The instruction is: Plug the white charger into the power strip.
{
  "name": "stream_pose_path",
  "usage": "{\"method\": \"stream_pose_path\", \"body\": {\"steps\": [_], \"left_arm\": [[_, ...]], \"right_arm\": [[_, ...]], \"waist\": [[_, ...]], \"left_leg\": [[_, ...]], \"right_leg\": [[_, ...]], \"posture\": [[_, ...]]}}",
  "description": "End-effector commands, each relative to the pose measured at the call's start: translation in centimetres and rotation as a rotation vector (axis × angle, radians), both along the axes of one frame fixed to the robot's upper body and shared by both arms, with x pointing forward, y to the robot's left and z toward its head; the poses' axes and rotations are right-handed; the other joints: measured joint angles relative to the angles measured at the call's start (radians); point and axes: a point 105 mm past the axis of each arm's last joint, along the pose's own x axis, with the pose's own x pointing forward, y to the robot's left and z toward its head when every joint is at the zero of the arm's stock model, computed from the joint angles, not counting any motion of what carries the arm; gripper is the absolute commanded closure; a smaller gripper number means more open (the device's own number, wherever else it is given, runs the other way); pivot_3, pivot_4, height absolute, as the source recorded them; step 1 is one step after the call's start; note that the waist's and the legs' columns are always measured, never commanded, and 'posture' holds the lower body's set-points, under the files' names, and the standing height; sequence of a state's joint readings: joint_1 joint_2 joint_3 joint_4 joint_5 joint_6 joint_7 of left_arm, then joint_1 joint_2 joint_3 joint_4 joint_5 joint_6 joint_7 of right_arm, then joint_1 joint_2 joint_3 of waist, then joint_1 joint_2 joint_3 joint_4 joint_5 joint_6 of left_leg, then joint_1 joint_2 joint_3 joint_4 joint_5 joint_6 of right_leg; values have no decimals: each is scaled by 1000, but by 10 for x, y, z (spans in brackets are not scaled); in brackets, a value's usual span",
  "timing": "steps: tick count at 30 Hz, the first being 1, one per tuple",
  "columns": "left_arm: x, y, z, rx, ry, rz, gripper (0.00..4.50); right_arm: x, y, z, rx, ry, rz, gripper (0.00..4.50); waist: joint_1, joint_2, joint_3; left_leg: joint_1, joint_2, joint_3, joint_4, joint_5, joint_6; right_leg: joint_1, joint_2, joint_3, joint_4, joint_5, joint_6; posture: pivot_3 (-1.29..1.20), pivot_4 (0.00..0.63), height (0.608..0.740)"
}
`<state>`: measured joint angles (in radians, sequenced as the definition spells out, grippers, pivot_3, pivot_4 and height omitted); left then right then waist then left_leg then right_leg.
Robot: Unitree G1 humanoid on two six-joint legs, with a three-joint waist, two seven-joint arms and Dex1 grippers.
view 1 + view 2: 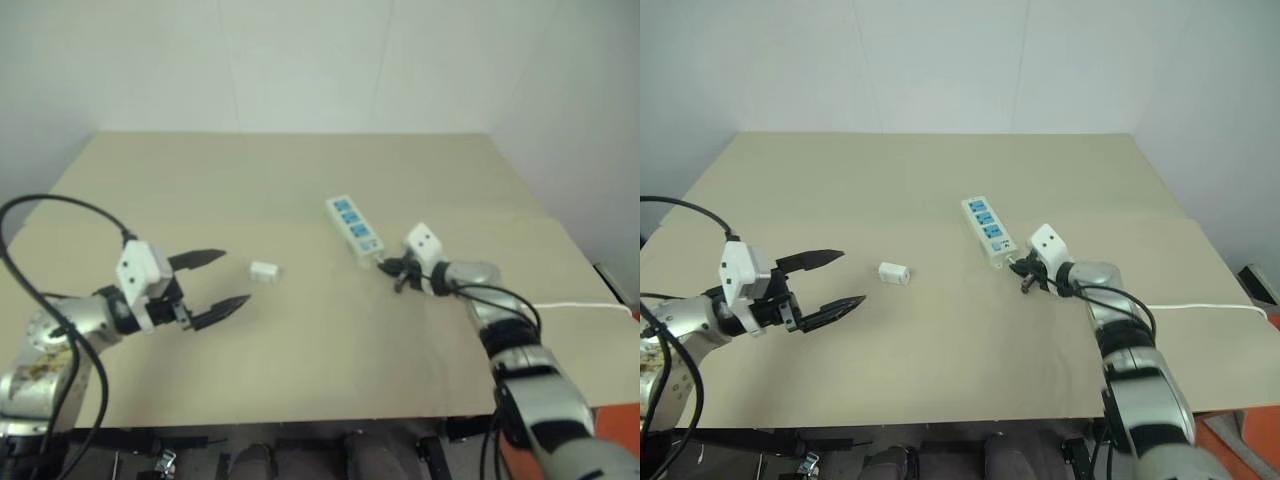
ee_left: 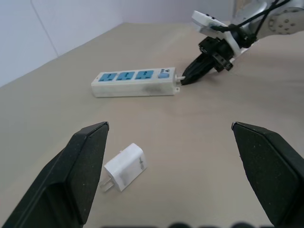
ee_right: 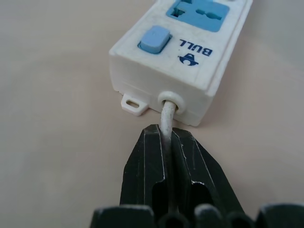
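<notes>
The white charger (image 1: 264,270) lies on the tan table, its prongs showing in the left wrist view (image 2: 124,166). My left gripper (image 1: 215,285) hangs open a short way to the left of it, fingers pointing toward it, touching nothing. The power strip (image 1: 354,228) lies near the table's middle with three blue socket faces up. At its switch end my right gripper (image 3: 167,161) is shut on the thin white cord (image 3: 166,116) just where it leaves the strip. The same right gripper (image 1: 392,272) shows in the eye views.
The cord (image 1: 585,307) trails off toward the table's right edge. The tan table (image 1: 300,370) has open surface in front of and behind the strip. A pale wall stands behind the table.
</notes>
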<state>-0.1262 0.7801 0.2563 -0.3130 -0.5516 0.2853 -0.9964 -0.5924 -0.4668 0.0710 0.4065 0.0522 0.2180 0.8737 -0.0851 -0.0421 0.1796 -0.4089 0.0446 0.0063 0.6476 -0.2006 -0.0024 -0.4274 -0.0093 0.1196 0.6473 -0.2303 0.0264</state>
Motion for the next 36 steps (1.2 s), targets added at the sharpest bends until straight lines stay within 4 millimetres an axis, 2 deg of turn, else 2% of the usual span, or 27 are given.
{"method": "stream_pose_path", "body": {"steps": [1,4,7,11,20,23,26,36], "left_arm": [[0,2,8,27,-37,-14,0],[3,4,9,38,-33,-20,0],[7,6,11,44,-34,-27,0],[14,7,12,59,-34,-34,0],[20,19,18,84,-41,-24,0],[22,24,19,94,-41,-13,0],[25,27,20,100,-41,-5,0],[25,26,17,103,-33,-5,0]], "right_arm": [[-35,8,29,66,-53,55,4463],[-61,1,22,22,-51,40,4463],[-73,-4,15,13,-45,10,4463],[-76,-10,8,10,-27,-38,3149],[-83,-17,23,122,-160,-123,34],[-84,-8,32,177,-254,-148,34],[-81,1,31,186,-317,-202,34],[-81,16,11,294,-200,-219,34]], "waist": [[2,0,0],[3,0,0],[1,0,0],[3,0,0],[13,0,0],[14,0,0],[15,0,0],[16,0,0]], "left_leg": [[0,0,0,-1,0,0],[1,1,0,-1,0,0],[3,0,1,0,0,0],[5,0,2,0,0,0],[4,0,2,0,0,0],[3,1,2,0,0,0],[3,1,2,0,0,0],[3,2,3,0,0,0]], "right_leg": [[0,0,0,0,0,0],[0,0,0,0,-3,3],[1,0,1,0,-4,6],[2,0,1,0,-2,6],[1,1,1,0,-2,4],[1,1,1,0,-3,4],[1,1,1,0,-3,4],[1,1,1,0,-3,4]], "posture": [[0,150,740],[0,150,740],[0,150,740],[0,150,740],[0,150,740],[0,150,740],[0,150,740],[0,150,740]]}}
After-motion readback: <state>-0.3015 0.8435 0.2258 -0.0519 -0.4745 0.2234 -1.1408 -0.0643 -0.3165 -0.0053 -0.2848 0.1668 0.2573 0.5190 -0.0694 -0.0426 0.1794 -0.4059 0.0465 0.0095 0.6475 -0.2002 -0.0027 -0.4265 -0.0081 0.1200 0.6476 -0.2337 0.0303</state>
